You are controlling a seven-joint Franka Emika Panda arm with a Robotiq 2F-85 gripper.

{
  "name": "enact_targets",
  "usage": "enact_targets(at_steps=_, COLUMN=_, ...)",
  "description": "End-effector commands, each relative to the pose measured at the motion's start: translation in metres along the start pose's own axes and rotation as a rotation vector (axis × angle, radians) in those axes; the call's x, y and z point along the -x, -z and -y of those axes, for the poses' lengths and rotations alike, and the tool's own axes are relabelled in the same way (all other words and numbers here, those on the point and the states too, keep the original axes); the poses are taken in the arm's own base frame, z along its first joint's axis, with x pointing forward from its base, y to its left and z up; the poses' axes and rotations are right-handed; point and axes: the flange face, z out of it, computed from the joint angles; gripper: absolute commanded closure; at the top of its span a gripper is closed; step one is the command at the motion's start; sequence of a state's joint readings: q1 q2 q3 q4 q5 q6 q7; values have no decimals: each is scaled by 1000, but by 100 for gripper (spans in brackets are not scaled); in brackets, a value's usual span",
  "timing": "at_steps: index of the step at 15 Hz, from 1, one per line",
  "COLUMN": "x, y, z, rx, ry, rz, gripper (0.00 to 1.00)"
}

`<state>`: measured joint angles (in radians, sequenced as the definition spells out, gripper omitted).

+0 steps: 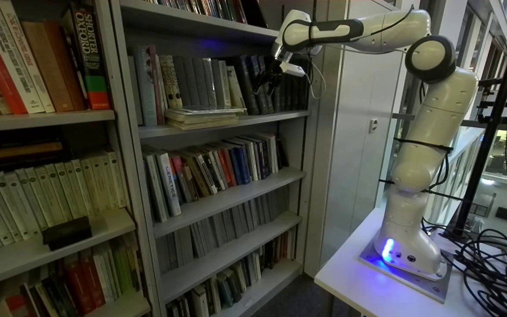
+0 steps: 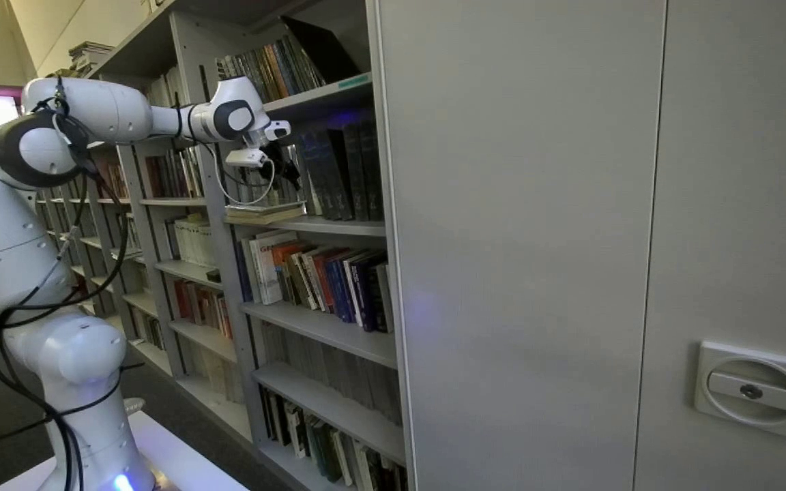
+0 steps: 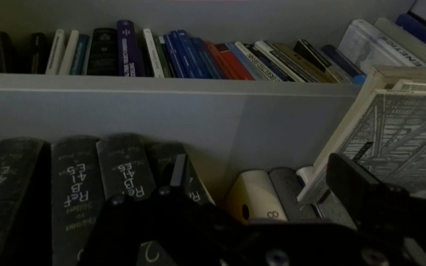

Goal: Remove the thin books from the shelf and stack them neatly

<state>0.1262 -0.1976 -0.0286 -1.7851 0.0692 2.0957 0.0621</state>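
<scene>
In an exterior view, with hours counted from your black 2-fingered gripper (image 1: 263, 90), the flat white tabletop (image 1: 343, 273) at 5 o'clock is nearest and bears the white jointed robot arm (image 1: 434, 119). At the arm's end, the gripper's 2 fingers (image 3: 346, 177) stand wide apart in the wrist view; whether either touches anything, you cannot tell. In an exterior view, the thin books (image 1: 205, 119), pale cream and grey, lie piled flat at 8 o'clock, at the front of the flat grey metal shelf (image 1: 275, 117). Just behind them, at 9 o'clock, you have narrow upright volumes with grey spines (image 1: 196, 81). In the wrist view, thick black hardbacks (image 3: 78, 177) with white lettering stand at 9 o'clock; farther off, at 11 o'clock, are multicoloured paperbacks (image 3: 198, 55).
</scene>
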Motion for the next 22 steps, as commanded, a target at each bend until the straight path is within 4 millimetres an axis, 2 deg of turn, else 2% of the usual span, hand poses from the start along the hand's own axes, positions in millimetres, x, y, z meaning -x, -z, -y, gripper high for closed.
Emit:
enact_targets(at_steps=1, x=37, y=4, z=-16, rx=0, ry=31, rz=-99, gripper=0)
enact_targets(at_steps=6, x=62, y=-39, z=-25, rx=24, ry=-12, rz=-95, gripper=0)
enact_targets(at_steps=7, x=61, y=-48, z=-24, rx=26, ry=-22, rz=-91, gripper=5)
enact_targets(at_steps=9, x=61, y=-59, z=-23, rx=26, ry=-31, rz=-84, gripper=20)
enact_targets(at_steps=10, x=58, y=-62, z=-22, rx=26, ry=-34, rz=-81, gripper=31)
enact_targets(at_steps=11, x=56, y=-64, z=-21, rx=28, ry=-38, rz=-80, gripper=36)
enact_targets(at_steps=19, x=46, y=-54, z=4, rx=10, ry=-25, rz=-91, gripper=97)
enact_targets(at_steps=22, x=44, y=-50, z=15, rx=6, ry=-12, rz=-98, gripper=100)
